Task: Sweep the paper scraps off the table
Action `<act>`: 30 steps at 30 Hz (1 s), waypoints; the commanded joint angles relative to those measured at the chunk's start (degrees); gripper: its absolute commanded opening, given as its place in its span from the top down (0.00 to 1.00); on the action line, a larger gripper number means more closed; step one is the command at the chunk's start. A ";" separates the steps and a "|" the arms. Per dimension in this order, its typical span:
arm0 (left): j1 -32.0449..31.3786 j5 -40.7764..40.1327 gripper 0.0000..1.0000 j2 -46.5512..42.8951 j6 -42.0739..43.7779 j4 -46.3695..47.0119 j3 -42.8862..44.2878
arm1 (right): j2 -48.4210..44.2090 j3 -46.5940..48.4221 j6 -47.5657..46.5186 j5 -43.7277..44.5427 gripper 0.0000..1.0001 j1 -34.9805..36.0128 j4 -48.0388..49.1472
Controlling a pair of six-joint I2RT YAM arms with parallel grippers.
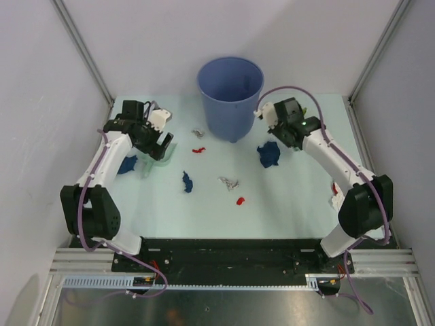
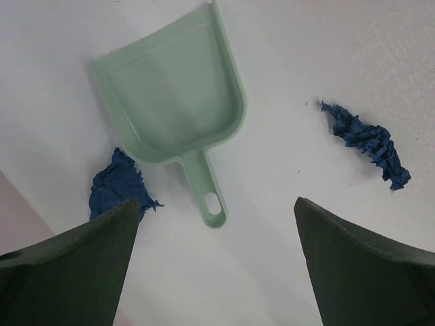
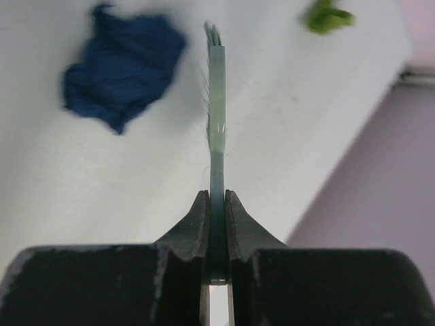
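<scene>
I am looking across the table (image 1: 285,217), a pale mint-green sheet with both arm bases at its near edge and the paper scraps (image 1: 269,154) scattered over its middle and back. Nearest me lies a small red scrap (image 1: 240,201). Just beyond it sit a grey-white scrap (image 1: 229,182) and, to its left, a narrow dark blue scrap (image 1: 187,181). Near the table's right edge a white and red bit (image 1: 336,193) is partly hidden by the right arm. Farther back on the left, the left gripper (image 2: 215,201) hangs with its fingers spread wide, holding nothing. Below it a mint-green dustpan (image 2: 170,88) lies flat on the table, handle pointing toward the wrist camera, with a crumpled blue wad (image 2: 115,187) just beside the pan's rear corner. The right gripper (image 3: 216,197) is clamped on the thin handle of a pale green brush (image 3: 216,102), seen edge-on with bristles pointing ahead — I cannot tell whether they touch the surface. A large dark blue clump (image 3: 122,68) lies to one side of the bristles, and a green scrap (image 3: 329,17) lies beyond, near the table edge. Farthest back, a second red scrap (image 1: 198,150) and a small grey scrap (image 1: 198,132) lie just left of a tall blue bucket (image 1: 231,95), upright at the rear centre.
</scene>
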 commanded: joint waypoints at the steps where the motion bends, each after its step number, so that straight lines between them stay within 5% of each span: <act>1: 0.12 -1.08 0.00 -3.10 0.67 1.38 -0.69 | 0.82 7.68 -1.28 11.58 1.00 -4.51 6.07; 8: 0.21 -7.30 0.00 -3.72 -0.38 1.56 -2.10 | 16.89 21.30 -5.06 13.01 1.00 -13.30 24.34; 14: 2.67 -10.58 0.00 -2.84 -0.21 2.35 -4.47 | 36.93 43.26 -8.58 11.96 1.00 -13.83 15.67; 18: 6.09 -10.58 0.00 -1.79 0.40 2.88 -6.06 | 43.11 49.79 -6.92 8.97 1.00 -13.92 9.16; 25: 7.86 -6.71 0.00 2.51 1.11 4.81 -9.14 | 28.73 26.36 -6.21 -5.34 1.00 -12.87 12.66; 30: 7.95 -6.62 0.09 9.11 -1.61 7.53 -7.82 | 15.81 6.84 -0.34 -4.23 1.00 -8.83 13.46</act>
